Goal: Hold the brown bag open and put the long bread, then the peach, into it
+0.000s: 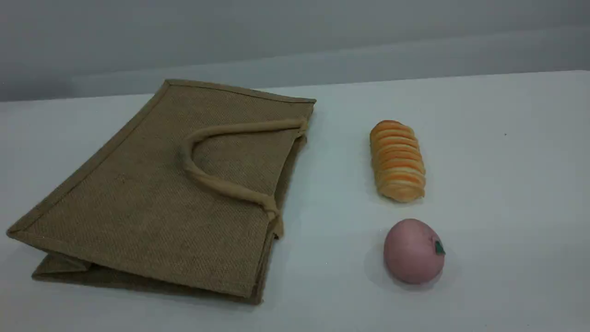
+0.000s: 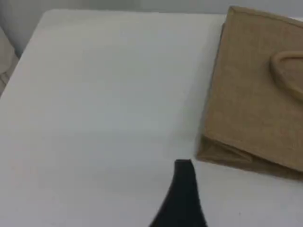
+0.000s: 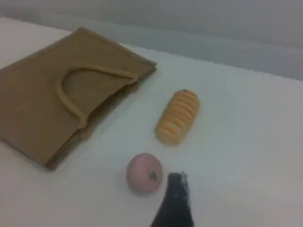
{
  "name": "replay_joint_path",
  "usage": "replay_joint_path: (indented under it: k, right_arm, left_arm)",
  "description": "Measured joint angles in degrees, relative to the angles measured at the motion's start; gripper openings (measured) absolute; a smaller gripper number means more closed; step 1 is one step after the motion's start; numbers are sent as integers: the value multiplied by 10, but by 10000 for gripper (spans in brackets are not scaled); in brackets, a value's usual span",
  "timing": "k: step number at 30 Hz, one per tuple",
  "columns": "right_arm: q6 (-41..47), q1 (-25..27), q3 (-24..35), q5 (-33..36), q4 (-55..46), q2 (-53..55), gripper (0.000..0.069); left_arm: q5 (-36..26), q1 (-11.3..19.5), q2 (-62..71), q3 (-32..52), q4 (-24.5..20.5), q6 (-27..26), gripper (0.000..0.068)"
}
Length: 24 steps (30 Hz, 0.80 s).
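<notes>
The brown bag (image 1: pixel 152 193) lies flat on its side at the left of the white table, its mouth facing right and its top loop handle (image 1: pixel 216 182) resting on the upper panel. To its right the long bread (image 1: pixel 397 160) lies lengthwise. Nearer the front sits the peach (image 1: pixel 412 251). Neither arm shows in the scene view. In the left wrist view a dark fingertip (image 2: pixel 182 189) hovers over bare table, left of the bag's corner (image 2: pixel 222 151). The right wrist view has a fingertip (image 3: pixel 176 201) just right of the peach (image 3: pixel 143 172), with the bread (image 3: pixel 179 117) and bag (image 3: pixel 42 104) beyond. Neither gripper holds anything.
The table (image 1: pixel 507 184) is white and ends at a grey wall behind. Its left edge and far corner (image 2: pixel 33 42) show in the left wrist view. A gap of bare surface separates the bag's mouth from the two foods.
</notes>
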<state>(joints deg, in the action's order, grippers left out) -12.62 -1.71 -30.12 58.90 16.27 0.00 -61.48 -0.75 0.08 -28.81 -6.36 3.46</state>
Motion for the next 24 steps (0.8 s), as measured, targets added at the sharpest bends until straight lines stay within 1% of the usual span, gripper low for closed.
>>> replay_joint_path:
  k: [4, 6, 9, 11, 18, 21, 24]
  right_arm:
    - [36, 0, -10, -37, -1, 23, 554]
    - [38, 0, -26, -37, -2, 61, 554]
    - [37, 0, -56, -46, -14, 124, 554]
    - [37, -1, -83, -66, -16, 167, 554]
    - [36, -1, -190, -106, -13, 319, 554]
    - [36, -1, -227, -110, -12, 373, 554]
    - [36, -1, -248, -120, -12, 414, 554]
  left_arm:
    - [2, 0, 23, -8, -30, 33, 552]
    - [5, -1, 45, -22, -50, 35, 545]
    - [14, -13, 91, -59, -61, 35, 543]
    - [24, -13, 130, -89, -60, 36, 541]
    - [21, -13, 283, -201, -55, 36, 541]
    - [23, -13, 349, -237, -55, 35, 541]
    - [22, -13, 412, -264, -55, 48, 541]
